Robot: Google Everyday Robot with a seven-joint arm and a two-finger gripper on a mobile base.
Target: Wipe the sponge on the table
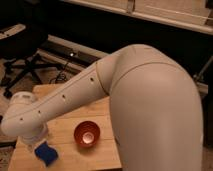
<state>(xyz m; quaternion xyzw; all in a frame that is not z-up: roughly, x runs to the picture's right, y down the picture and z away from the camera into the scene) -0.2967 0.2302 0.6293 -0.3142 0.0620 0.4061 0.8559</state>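
- Fingers: spread wide, nothing pinched btwn them as far as the view shows. They're mostly hidden under the wrist.
- Gripper [35,146]: over the front-left corner of the table [102,114], pointing down, almost over the sponge [47,154].
- Sponge: lies flat on the table, just right of the gripper. Its left edge runs in under the gripper. Touching or a hair apart, can't tell.
- Handling, my guess: soft, light, squashy, not slippery or fragile. It prob. buckles if dragged by one corner.
- Where to grip: from above, across the middle, one finger on each long side. Pinch enough to hold but keep it flat on the wood.
- Bowl [87,134]: upright, near the sponge on its right, not touching. It limits any sweep that way.
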